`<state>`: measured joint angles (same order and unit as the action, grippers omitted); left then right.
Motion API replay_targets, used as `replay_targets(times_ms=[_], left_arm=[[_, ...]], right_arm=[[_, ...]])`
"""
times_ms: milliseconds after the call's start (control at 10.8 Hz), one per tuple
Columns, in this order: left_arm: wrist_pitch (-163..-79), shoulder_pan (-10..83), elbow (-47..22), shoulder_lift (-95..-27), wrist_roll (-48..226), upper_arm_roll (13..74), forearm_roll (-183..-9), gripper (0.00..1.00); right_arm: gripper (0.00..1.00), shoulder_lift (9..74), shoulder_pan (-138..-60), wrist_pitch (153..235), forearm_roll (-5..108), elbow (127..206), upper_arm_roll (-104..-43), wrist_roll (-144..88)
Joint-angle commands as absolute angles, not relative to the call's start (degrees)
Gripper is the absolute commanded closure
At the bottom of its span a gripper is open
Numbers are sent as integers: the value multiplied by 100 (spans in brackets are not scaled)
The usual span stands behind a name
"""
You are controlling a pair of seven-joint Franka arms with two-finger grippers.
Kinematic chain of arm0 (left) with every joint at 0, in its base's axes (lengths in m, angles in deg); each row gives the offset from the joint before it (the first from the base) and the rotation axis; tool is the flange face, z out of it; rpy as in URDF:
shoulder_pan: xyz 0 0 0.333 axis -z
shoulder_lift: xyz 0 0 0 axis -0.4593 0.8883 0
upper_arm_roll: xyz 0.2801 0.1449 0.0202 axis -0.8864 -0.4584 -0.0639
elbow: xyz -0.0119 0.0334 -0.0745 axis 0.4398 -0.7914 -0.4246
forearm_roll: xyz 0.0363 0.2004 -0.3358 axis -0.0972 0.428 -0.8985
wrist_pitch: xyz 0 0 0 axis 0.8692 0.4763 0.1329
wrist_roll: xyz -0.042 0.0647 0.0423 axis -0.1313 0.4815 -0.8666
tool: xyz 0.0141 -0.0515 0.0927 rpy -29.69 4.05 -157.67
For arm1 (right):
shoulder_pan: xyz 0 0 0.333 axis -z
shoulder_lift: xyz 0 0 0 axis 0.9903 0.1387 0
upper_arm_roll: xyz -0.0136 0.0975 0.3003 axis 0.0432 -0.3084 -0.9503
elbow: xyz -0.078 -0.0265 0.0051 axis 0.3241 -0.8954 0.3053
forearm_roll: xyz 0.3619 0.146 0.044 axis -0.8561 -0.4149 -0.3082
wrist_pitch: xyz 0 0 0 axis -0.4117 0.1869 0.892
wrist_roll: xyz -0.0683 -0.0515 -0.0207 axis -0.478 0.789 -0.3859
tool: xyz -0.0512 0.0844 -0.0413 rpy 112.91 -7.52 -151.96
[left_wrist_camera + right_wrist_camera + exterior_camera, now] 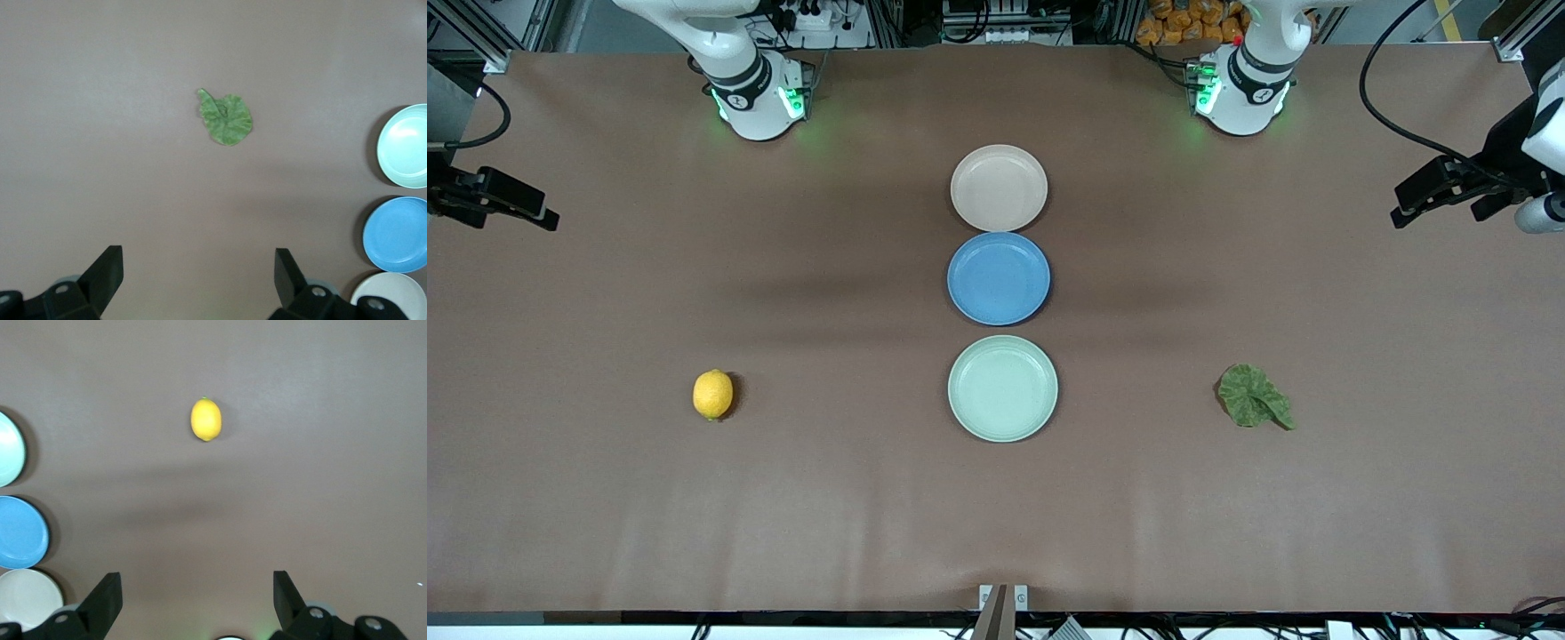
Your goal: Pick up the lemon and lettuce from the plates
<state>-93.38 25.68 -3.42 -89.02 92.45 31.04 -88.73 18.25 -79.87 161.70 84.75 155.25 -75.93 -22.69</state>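
The lemon (712, 394) lies on the bare table toward the right arm's end, beside the mint green plate (1002, 388) and apart from it. The lettuce (1254, 396) lies on the bare table toward the left arm's end. The beige plate (999, 188) and the mint plate hold nothing. My left gripper (199, 273) is open and empty, high over the table, with the lettuce (227, 118) ahead of it. My right gripper (197, 597) is open and empty, high over the table, with the lemon (206, 419) ahead of it. Both grippers show in the front view.
A blue plate (999, 278), also holding nothing, sits between the beige and mint plates in a row down the table's middle. The two arm bases (760, 98) stand at the table's back edge. Black grippers (1440, 188) stick in at both ends.
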Motion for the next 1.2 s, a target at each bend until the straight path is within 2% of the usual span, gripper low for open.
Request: replay_targets(times_ms=[0, 1110], left_arm=[[-9231, 2515, -205, -8853, 9219, 3107, -9076, 0], [-9249, 2523, -135, -8853, 9219, 3098, -9015, 0]], right_arm=[[0, 1736, -8009, 16059, 8767, 15479, -7742, -2154], [0, 1683, -8062, 16314, 8864, 15532, -7786, -2488]])
